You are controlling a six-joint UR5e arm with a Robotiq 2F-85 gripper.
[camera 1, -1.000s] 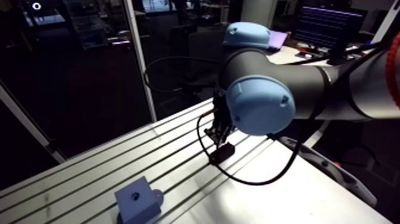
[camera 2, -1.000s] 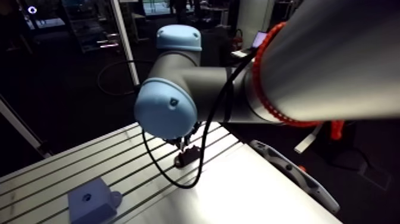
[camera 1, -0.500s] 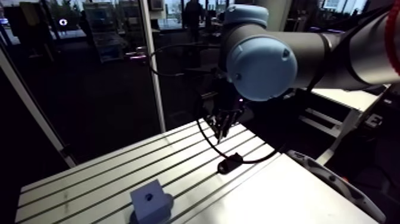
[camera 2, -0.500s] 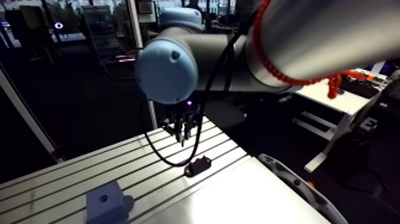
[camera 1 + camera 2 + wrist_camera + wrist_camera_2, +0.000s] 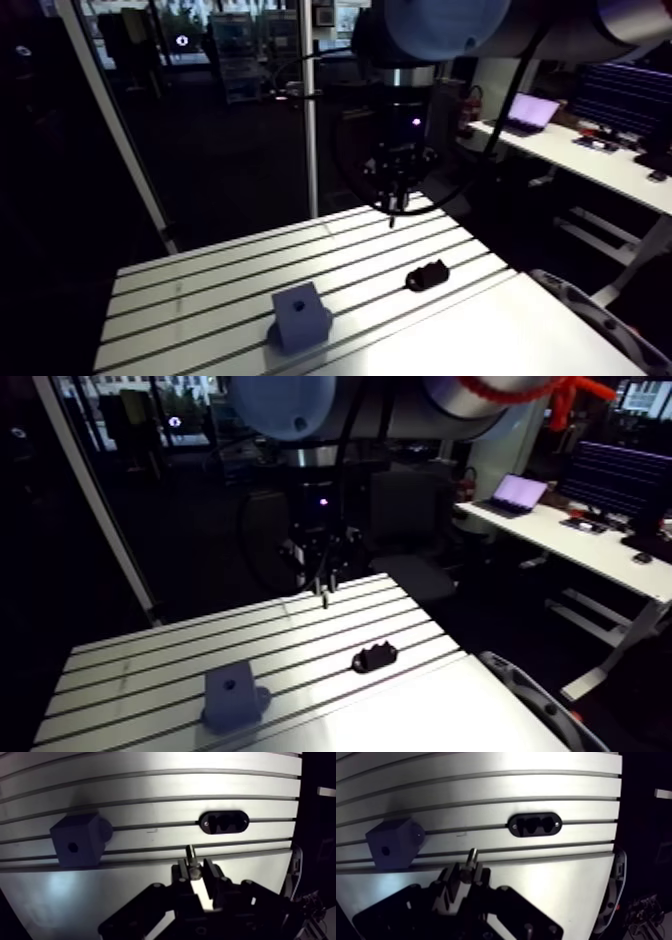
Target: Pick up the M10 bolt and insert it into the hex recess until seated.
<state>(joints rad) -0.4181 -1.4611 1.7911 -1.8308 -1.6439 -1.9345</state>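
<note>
In the wrist view my gripper is shut on the M10 bolt, a short metal bolt whose shank sticks out past the fingertips. In the arm view the gripper hangs well above the far part of the slotted table. A blue block with a small dark hole in one face stands on the table, ahead of the gripper and off to one side. The same block sits near the table's front in the arm view.
A black oval holder with raised black bumps lies on the table ahead of the gripper, on the other side from the block; the arm view shows this holder right of the block. The table's right edge is close beyond it.
Earlier the gripper was down at the black holder. It has since risen high above the table with the bolt. The arm camera has swung, so the whole view has shifted.
</note>
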